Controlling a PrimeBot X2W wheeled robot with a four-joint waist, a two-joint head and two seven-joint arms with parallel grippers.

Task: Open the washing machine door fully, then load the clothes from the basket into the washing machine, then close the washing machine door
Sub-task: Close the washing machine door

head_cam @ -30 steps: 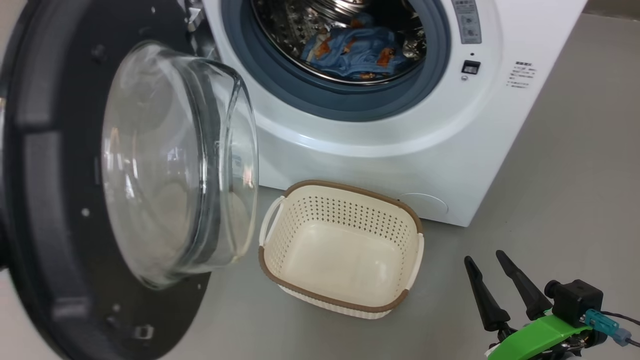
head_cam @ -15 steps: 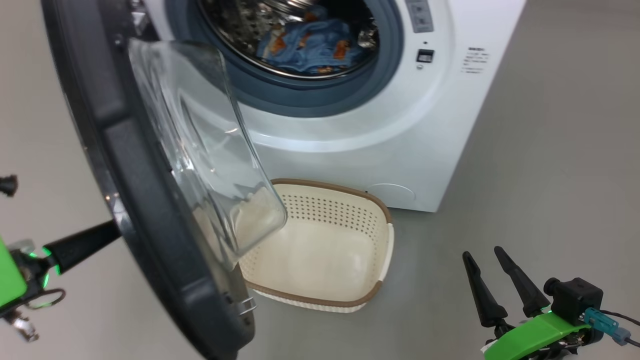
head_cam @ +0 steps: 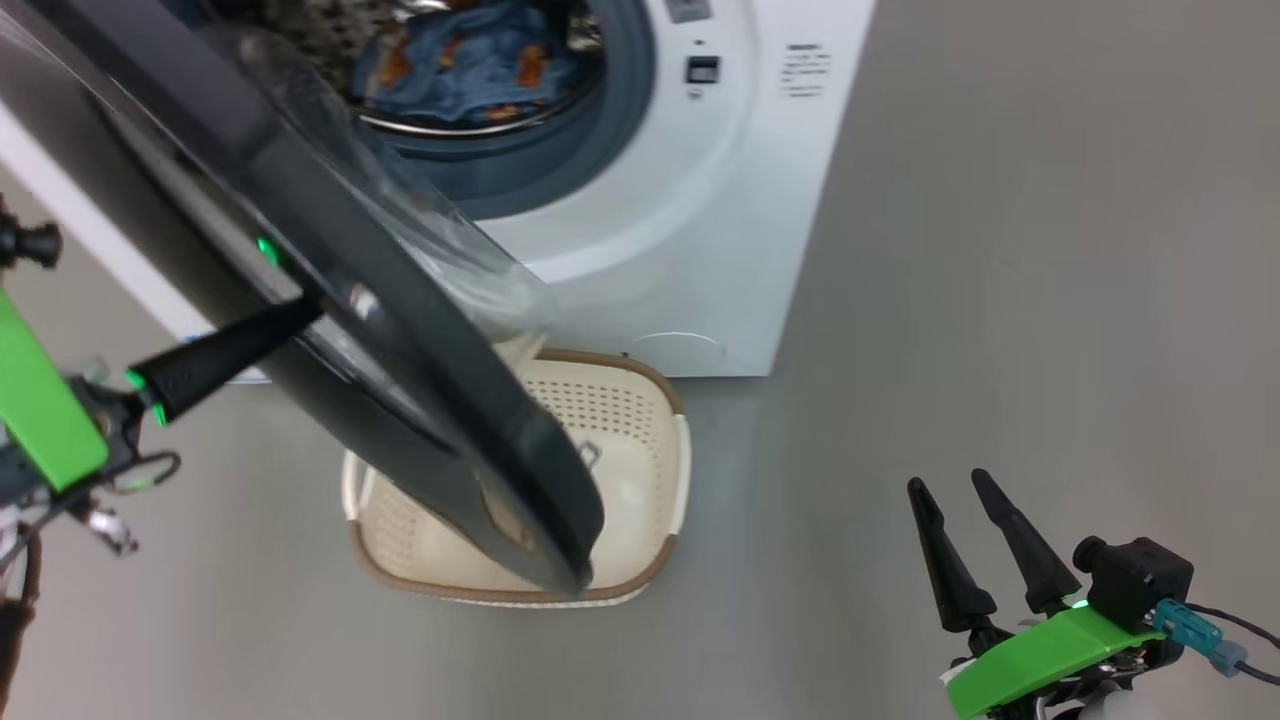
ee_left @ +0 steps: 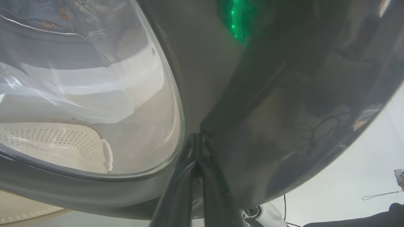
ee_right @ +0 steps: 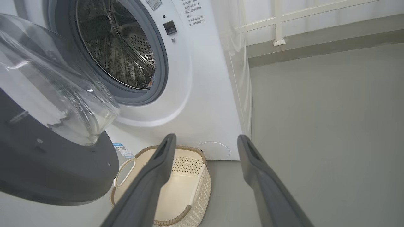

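The black washing machine door [head_cam: 330, 300] stands half swung, its lower edge hanging over the cream basket [head_cam: 655, 470]. My left gripper [head_cam: 300, 315] is shut, its tips touching the door's glossy outer face [ee_left: 284, 94]; the wrist view shows the left gripper [ee_left: 197, 136] with both fingers together beside the glass window. Light blue clothes [head_cam: 470, 60] with orange print lie in the drum of the white washing machine [head_cam: 700, 250]. The part of the basket that shows holds nothing. My right gripper [head_cam: 947, 482] stands open and empty over the floor, apart from the basket [ee_right: 176, 186], the right gripper [ee_right: 206, 138] facing the washing machine [ee_right: 205, 94].
Grey floor [head_cam: 1000, 250] spreads to the right of the machine. A white railing [ee_right: 277, 22] runs along the wall behind. A small blue label [ee_right: 121, 150] sits low on the machine's front. A thin cable [ee_left: 378, 195] lies on the floor.
The camera has turned, shifting the whole picture. The door has swung from wide open toward the machine, now over the basket. My left gripper has come into view behind it; the right has stayed.
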